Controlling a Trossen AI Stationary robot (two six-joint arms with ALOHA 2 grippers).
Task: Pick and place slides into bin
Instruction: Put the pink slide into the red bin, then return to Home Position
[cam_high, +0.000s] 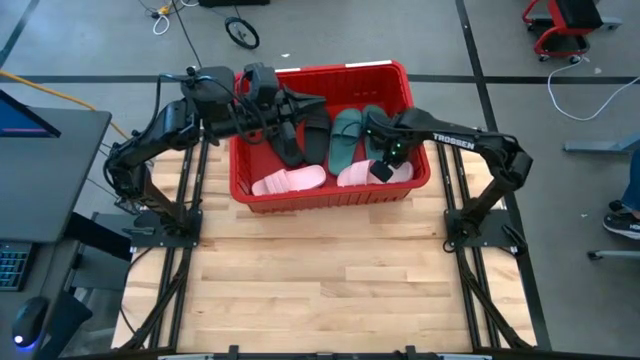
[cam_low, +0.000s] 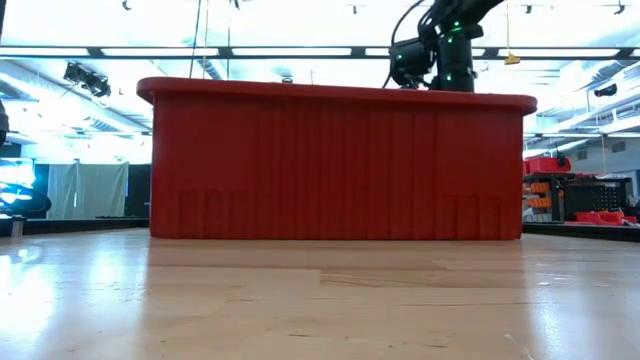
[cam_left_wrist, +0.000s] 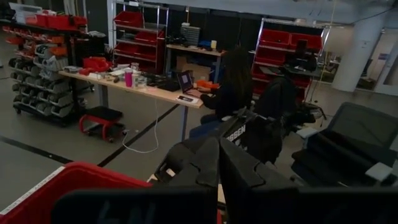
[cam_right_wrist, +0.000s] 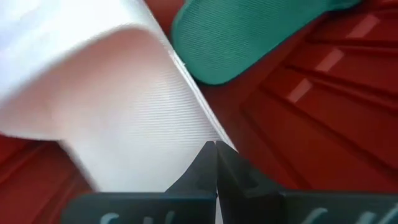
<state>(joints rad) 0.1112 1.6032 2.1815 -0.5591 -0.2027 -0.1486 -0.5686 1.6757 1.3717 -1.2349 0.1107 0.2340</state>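
The right end effector (cam_high: 381, 170) is down inside the red bin (cam_high: 400, 80), at the near right part of it, and its two fingers are pressed together on the edge of a pale pink slide (cam_right_wrist: 118, 99). In the right wrist view the dark fingertips (cam_right_wrist: 211, 165) meet on the thin side of the pink strap, with nothing between them. Just beyond this end effector lies a dark green slide (cam_high: 346, 135), with a second green slide (cam_high: 374, 122) next to it, partly under the arm.

The left end effector (cam_high: 262, 82) is at the far left part of the bin, well above the height of the rim. Its fingers (cam_left_wrist: 214, 168) are almost together in the left wrist view, and I cannot tell if they grasp anything. Below this end effector, toward the middle of the bin, are two black slides (cam_high: 298, 128), lying side by side. Nearer to the front wall from it lies the other pale pink slide (cam_high: 290, 180).

The bin stands on the wooden counter (cam_high: 320, 280), at its far side. From the low view only the front wall of the bin (cam_low: 335, 165) is seen, with the right arm (cam_low: 440, 45) coming down behind it. In the room behind, a person (cam_left_wrist: 227, 93) sits at a desk (cam_left_wrist: 137, 87).
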